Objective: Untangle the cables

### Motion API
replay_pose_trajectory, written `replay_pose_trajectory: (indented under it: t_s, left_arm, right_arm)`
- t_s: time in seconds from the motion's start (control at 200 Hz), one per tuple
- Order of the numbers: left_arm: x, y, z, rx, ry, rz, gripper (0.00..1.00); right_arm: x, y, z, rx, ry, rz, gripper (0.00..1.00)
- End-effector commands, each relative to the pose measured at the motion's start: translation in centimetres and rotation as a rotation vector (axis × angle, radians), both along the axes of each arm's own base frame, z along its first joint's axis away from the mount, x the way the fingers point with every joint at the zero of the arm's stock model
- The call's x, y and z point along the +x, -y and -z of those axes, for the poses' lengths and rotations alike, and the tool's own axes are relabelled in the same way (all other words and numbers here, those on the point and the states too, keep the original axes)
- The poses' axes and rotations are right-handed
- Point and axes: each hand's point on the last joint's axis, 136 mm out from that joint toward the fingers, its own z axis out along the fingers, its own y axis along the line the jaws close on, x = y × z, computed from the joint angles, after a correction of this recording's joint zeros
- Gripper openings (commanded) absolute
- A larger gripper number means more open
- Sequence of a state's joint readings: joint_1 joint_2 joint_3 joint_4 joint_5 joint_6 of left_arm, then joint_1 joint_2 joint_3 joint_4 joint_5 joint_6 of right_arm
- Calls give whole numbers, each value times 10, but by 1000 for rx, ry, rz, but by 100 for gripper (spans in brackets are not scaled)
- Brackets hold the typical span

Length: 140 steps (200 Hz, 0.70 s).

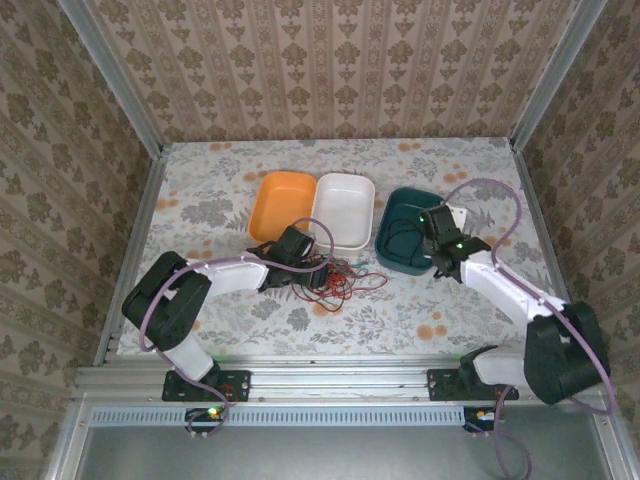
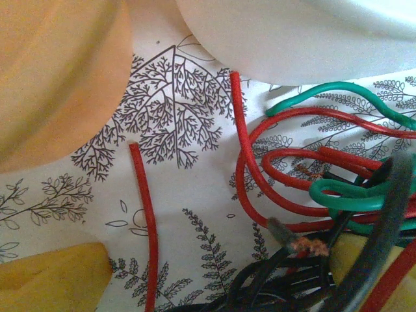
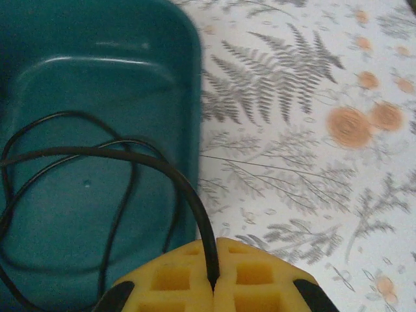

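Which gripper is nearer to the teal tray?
Right. The right gripper sits at the teal tray's right edge, shut on a black cable lying in it. The left gripper, open, is over the cable tangle, in front of the white tray.

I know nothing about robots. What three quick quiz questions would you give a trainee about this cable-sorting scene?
1. True or false: the right gripper is shut on a black cable.
2. In which tray do that cable's loops lie? A orange, B white, C teal.
3. Fill in: the left gripper, jaws open, hovers at a tangle of red, black and ____ cables.

Key: 1 true; 2 C, the teal tray; 3 green.
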<state>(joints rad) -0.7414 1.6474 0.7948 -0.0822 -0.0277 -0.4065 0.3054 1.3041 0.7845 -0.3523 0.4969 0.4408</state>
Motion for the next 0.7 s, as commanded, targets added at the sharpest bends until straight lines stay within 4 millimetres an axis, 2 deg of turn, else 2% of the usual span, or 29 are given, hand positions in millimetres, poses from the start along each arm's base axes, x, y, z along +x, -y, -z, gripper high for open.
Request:
replay_pose_trajectory:
  t_s: [0.0,0.155,0.305,0.54,0.695]
  left_arm:
    - [-13,-5,28,50,-72,36,90]
    - [-15,-4,26,50,-71,42,90]
    - [-16,-4,24,51,-71,50,90]
    - [-16,-5,21,48,-70,50,90]
    - [-15,-4,17,43,-61,49,90]
  right_arm:
    - [23,-21,-5,-21,-13,-119,0]
    - [45,-39,12,-17,-72,-188,0]
    - [68,-46,21,-43,-127,-203,0]
    - [87,-45,40,-27,-230,-135,0]
    - [96,-39,40,1,-239,-101,4]
